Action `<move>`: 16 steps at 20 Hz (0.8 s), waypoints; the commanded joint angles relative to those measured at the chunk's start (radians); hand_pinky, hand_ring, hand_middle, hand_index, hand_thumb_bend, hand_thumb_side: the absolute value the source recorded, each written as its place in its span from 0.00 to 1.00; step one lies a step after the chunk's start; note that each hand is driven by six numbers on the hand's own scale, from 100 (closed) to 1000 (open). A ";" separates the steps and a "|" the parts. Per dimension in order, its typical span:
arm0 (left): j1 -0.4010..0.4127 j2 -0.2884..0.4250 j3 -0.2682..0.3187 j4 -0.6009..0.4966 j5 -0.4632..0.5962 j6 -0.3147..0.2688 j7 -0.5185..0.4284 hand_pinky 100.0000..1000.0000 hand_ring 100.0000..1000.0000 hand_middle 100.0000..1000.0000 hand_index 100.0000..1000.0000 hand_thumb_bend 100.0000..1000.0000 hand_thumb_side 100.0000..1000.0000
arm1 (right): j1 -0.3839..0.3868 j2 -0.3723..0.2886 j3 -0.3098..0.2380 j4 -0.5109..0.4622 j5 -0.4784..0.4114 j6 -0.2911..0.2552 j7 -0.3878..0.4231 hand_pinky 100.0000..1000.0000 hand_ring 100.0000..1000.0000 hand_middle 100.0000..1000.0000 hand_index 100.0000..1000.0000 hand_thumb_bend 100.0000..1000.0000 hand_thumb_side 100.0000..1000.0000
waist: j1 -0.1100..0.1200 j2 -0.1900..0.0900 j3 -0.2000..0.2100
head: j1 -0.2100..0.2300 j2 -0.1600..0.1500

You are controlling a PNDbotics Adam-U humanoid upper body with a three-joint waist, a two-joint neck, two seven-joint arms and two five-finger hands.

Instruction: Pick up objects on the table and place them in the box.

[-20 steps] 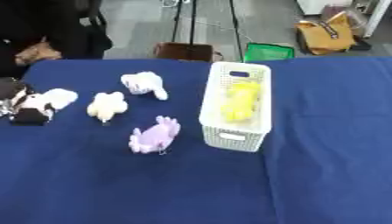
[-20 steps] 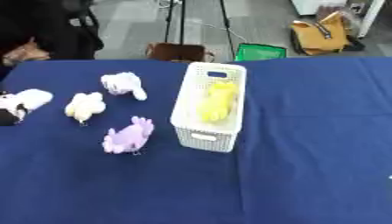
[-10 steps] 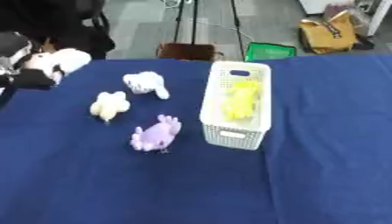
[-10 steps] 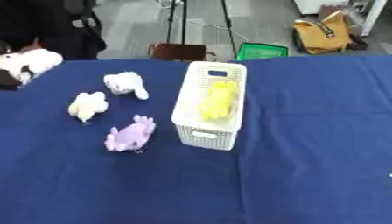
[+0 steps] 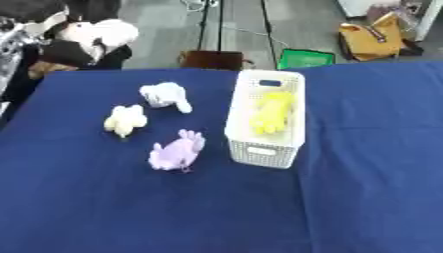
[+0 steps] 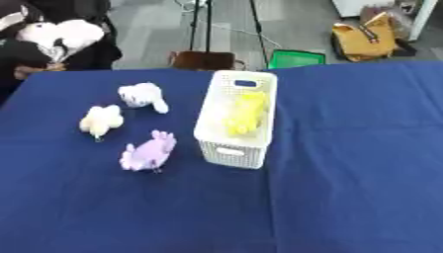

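3 plush toys lie on the blue worktop (image 5: 104,207) left of the white basket (image 5: 265,148): cream (image 5: 124,119), white (image 5: 166,95), purple (image 5: 177,151). Left hand (image 5: 65,47), raised far left of it, grips a white plush (image 5: 100,32); it should clear the rim before releasing beside the yellow toy (image 5: 273,113).

table (image 5: 104,207) covered by a dark blue cloth, filling most of the frame below the upper band. grey floor (image 5: 164,34) seen beyond the far edge, along the top. thin dark tripod legs (image 5: 221,24) noted at top centre, standing on the floor. a brown box-like item (image 5: 212,59) placed just behind the table edge, a green item (image 5: 304,58) just to its right. a tan bag (image 5: 374,37) seen in the upper right. light even, no strong shadows.
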 commanded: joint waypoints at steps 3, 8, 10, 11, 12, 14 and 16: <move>-0.091 -0.039 -0.030 0.029 0.009 -0.026 -0.009 0.33 0.42 0.44 0.52 0.00 0.60 | -0.006 -0.012 0.008 -0.016 -0.014 -0.005 0.010 0.81 0.85 0.66 0.72 0.00 0.93 | 0.005 -0.034 -0.019 | 0.016 0.010; -0.154 -0.104 -0.057 0.105 0.003 -0.042 0.008 0.33 0.42 0.44 0.52 0.00 0.61 | -0.009 -0.008 0.013 -0.016 -0.020 -0.009 0.017 0.81 0.85 0.66 0.72 0.00 0.93 | 0.009 -0.039 -0.039 | 0.031 0.010; -0.181 -0.138 -0.072 0.151 -0.009 -0.048 0.021 0.33 0.42 0.44 0.52 0.00 0.61 | -0.011 -0.006 0.017 -0.016 -0.023 -0.011 0.021 0.81 0.85 0.66 0.72 0.00 0.93 | 0.012 -0.041 -0.049 | 0.038 0.010; -0.193 -0.157 -0.077 0.176 -0.015 -0.051 0.030 0.33 0.42 0.44 0.51 0.00 0.61 | -0.012 -0.004 0.018 -0.016 -0.025 -0.012 0.022 0.81 0.85 0.66 0.72 0.00 0.93 | 0.014 -0.042 -0.054 | 0.043 0.009; -0.203 -0.171 -0.081 0.199 -0.020 -0.054 0.040 0.33 0.42 0.44 0.51 0.00 0.61 | -0.013 -0.003 0.019 -0.016 -0.026 -0.013 0.024 0.81 0.85 0.66 0.72 0.00 0.93 | 0.015 -0.042 -0.057 | 0.045 0.008; -0.221 -0.200 -0.088 0.243 -0.029 -0.058 0.063 0.32 0.41 0.43 0.51 0.00 0.61 | -0.016 -0.001 0.022 -0.016 -0.029 -0.015 0.027 0.81 0.85 0.66 0.72 0.00 0.93 | 0.017 -0.042 -0.065 | 0.051 0.006; -0.238 -0.229 -0.093 0.282 -0.038 -0.063 0.089 0.32 0.41 0.43 0.51 0.00 0.61 | -0.019 0.001 0.025 -0.016 -0.032 -0.017 0.030 0.81 0.85 0.66 0.72 0.00 0.92 | 0.020 -0.041 -0.075 | 0.057 0.004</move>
